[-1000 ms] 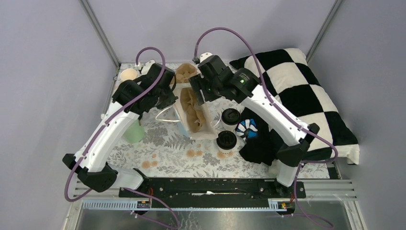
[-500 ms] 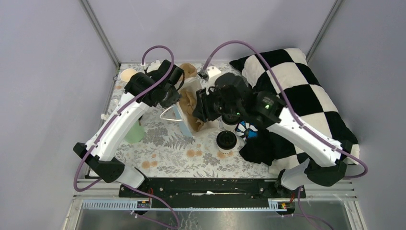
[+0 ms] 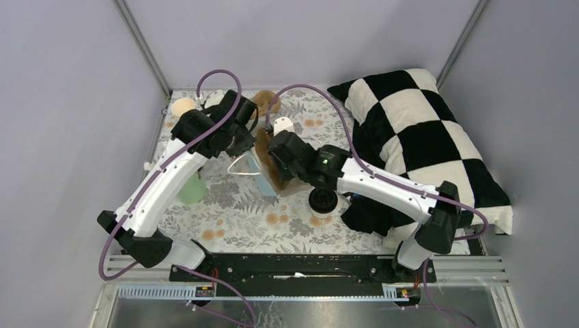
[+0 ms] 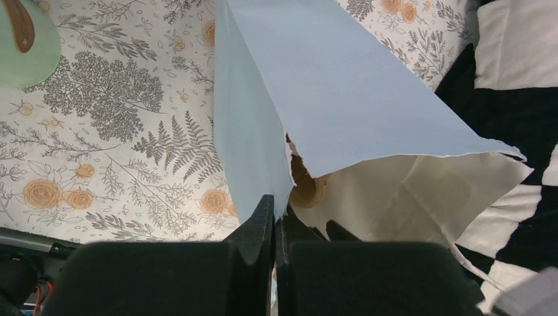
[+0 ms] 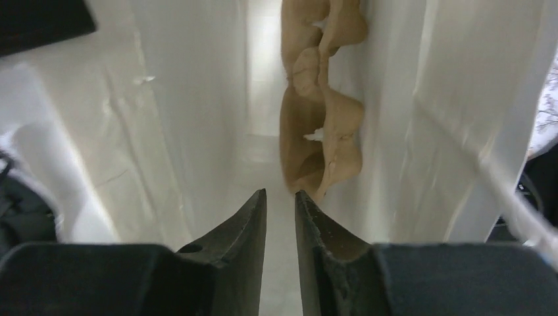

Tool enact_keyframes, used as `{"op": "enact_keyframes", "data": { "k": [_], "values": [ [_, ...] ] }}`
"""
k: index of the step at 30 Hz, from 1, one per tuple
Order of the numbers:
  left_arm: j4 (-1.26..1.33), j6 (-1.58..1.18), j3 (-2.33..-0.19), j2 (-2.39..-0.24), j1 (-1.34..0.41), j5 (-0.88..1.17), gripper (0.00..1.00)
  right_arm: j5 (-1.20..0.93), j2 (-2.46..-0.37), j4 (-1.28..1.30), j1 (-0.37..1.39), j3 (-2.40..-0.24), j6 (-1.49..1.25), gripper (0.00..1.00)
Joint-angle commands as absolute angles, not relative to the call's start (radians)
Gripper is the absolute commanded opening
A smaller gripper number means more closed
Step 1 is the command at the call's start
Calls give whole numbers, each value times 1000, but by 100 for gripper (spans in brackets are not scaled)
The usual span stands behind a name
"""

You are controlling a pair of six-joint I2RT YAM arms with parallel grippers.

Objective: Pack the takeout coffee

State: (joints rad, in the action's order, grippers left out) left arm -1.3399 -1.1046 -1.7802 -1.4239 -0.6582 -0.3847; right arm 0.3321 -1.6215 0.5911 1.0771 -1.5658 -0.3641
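Note:
One white coffee cup with a black lid (image 3: 322,199) stands on the table right of the blue bag (image 3: 262,175). The second cup is hidden under my right arm. My left gripper (image 3: 244,142) is shut on the blue bag's torn rim (image 4: 263,164) and holds the mouth open; its tips (image 4: 276,212) pinch the paper. My right gripper (image 3: 280,166) is down inside the bag, fingers a little apart (image 5: 281,195) with nothing between them. A brown pulp cup carrier (image 5: 322,131) lies against the white inner wall just beyond the fingertips.
A mint-green cup (image 3: 193,188) stands left of the bag, also in the left wrist view (image 4: 20,39). Lidless cream cups (image 3: 183,106) sit at the back left. A checkered pillow (image 3: 423,130) and black cloth (image 3: 369,208) fill the right side. Another brown carrier (image 3: 267,101) lies behind the bag.
My right arm has swung down and to the left, and its gripper has gone into the bag's mouth, covering the far cup. My left gripper keeps its hold on the rim.

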Motion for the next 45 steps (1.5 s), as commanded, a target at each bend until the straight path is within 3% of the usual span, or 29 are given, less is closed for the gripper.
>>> {"op": "enact_keyframes", "data": {
  "k": [1, 14, 19, 22, 28, 37, 45],
  "values": [
    [-1279, -1130, -1731, -1352, -653, -376, 0, 508, -1653, 530, 1091, -1552, -311, 32],
    [-1226, -1097, -1691, -1324, -650, -342, 0, 584, -1739, 449, 1091, -1477, -263, 46],
    [-1208, -1091, -1673, -1317, -649, -329, 0, 595, -1764, 425, 1091, -1449, -265, 45],
    [-1199, -1091, -1664, -1312, -649, -324, 0, 605, -1775, 405, 1091, -1452, -258, 38],
    [-1184, -1066, -1639, -1295, -647, -328, 0, 612, -1756, 403, 1091, -1492, -241, 1],
    [-1079, -1008, -1444, -1148, -644, -359, 0, 402, -1643, 387, 1076, -1451, -321, 0],
    [-1047, -993, -1357, -1082, -643, -352, 0, 154, -1672, 403, 1059, -1416, -149, 0]
  ]
}}
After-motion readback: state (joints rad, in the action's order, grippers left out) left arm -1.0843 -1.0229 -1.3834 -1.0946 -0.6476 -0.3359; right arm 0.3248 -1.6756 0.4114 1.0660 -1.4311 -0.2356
